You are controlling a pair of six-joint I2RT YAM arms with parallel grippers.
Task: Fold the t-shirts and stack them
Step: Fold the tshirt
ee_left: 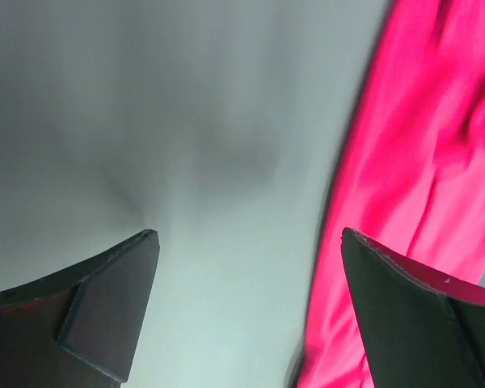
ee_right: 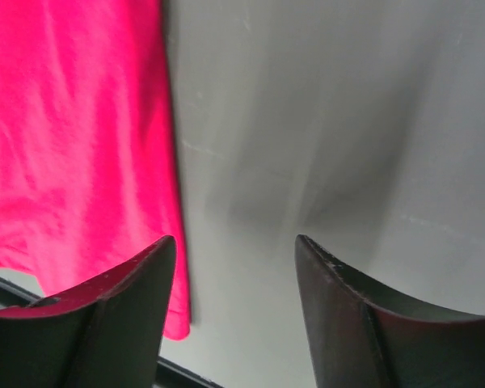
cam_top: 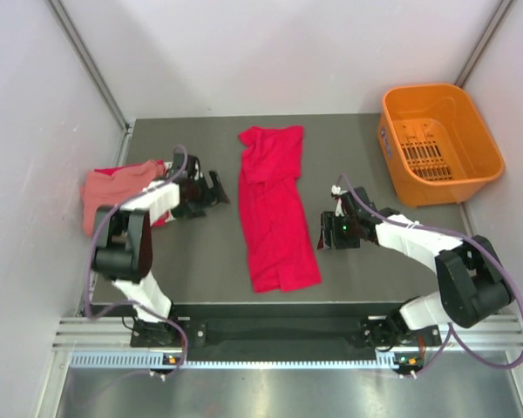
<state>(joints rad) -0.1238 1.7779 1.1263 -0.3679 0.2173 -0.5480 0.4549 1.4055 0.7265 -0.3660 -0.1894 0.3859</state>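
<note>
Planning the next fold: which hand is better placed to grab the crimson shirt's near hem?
Right, probably: the right hand is open beside the near corner of the crimson shirt; the left hand sits farther up.

A dark grey desk [cam_top: 192, 261] stands between pale, plain walls [cam_top: 270, 52], with a slim metal post [cam_top: 87, 61] rising at each back corner. A silvery rail [cam_top: 87, 331] edges its near side. The light is soft and even.

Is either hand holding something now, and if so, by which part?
Nothing is held. The left hand and the right hand are both open, on either side of the red shirt.
</note>
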